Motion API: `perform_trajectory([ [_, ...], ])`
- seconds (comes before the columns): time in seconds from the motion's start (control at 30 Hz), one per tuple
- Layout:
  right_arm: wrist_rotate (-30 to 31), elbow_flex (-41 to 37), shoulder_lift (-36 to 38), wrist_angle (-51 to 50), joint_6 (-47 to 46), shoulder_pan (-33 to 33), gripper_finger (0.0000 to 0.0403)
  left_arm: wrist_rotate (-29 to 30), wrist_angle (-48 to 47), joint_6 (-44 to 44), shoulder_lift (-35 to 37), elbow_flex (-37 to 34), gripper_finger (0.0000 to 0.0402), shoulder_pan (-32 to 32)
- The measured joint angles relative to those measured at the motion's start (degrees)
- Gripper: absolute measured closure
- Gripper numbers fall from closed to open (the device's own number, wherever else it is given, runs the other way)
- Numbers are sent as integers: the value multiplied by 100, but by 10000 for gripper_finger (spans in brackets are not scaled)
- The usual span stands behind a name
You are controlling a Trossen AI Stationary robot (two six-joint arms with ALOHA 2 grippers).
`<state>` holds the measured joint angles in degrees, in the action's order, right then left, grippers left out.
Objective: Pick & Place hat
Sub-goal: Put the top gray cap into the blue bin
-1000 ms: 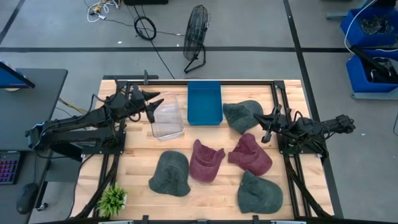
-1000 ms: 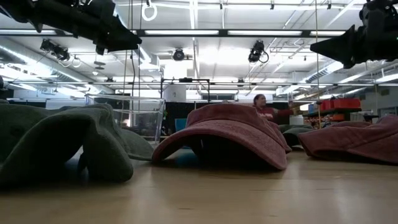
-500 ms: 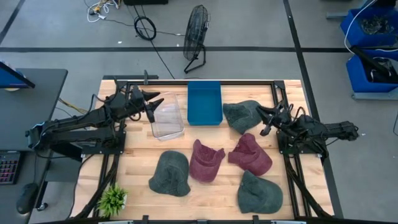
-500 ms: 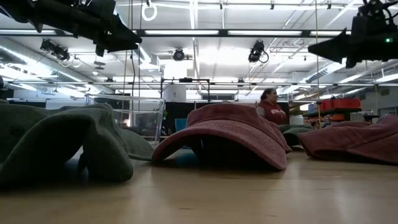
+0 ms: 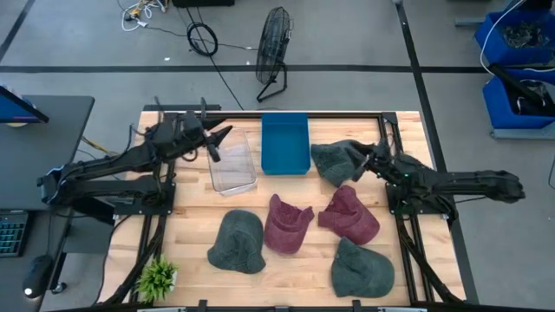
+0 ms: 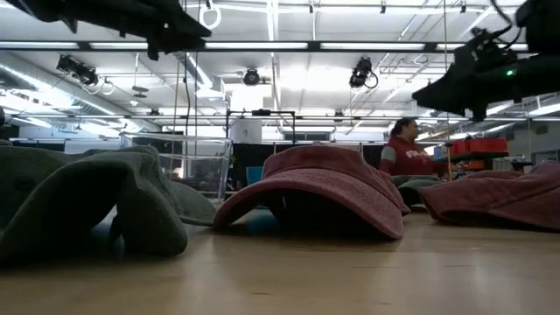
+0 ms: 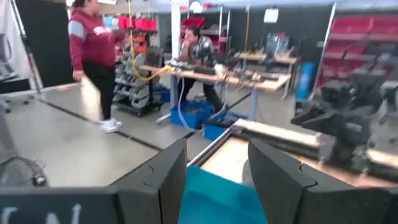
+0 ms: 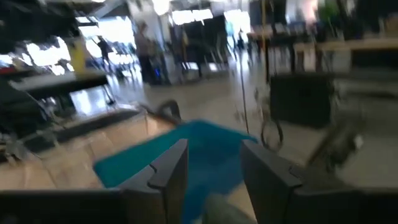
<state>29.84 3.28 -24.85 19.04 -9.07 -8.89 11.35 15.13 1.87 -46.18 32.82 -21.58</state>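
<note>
On the wooden surface (image 5: 286, 264) lie 5 hats; behind, a fan (image 5: 274, 35) stands on the floor. Blue tray (image 5: 285, 143) and clear bin (image 5: 232, 162) seem empty. Right gripper (image 5: 362, 160), fingers parted, hovers at the rear green hat (image 5: 334, 161); left gripper (image 5: 214, 139), fingers parted, holds nothing.

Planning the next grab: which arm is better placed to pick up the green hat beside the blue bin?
Right. The right gripper hangs open at that green hat, while the left gripper sits open over the clear bin, across the blue bin.
</note>
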Motion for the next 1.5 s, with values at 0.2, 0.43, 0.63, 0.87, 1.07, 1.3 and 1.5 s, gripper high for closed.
perform_trajectory([
  [0.2, 403, 553, -1321, -937, -425, -445, 258, 3, -94, -107, -840, 310, 225, -209],
  [0.43, -139, 1259, -2802, -1125, -841, -1002, 258, 3, 132, -114, -1259, 406, 225, -364],
  [0.63, -329, 1913, -4001, -1864, -849, -1261, 258, 3, 171, -193, -1273, 404, 225, -403],
  [0.87, -634, 2152, -4962, -2204, -847, -1490, 259, 3, 145, -306, -1271, 404, 225, -403],
  [1.07, -585, 2167, -5299, -2313, -809, -1587, 310, 0, 66, -306, -1271, 404, 225, -403],
  [1.3, -674, 2808, -4916, -3618, 14, -1509, 385, 0, -32, -297, -1269, 404, 225, -403],
  [1.5, -587, 4567, -4609, -5372, 1571, -1248, 397, 0, -158, -258, -1269, 404, 225, -401],
])
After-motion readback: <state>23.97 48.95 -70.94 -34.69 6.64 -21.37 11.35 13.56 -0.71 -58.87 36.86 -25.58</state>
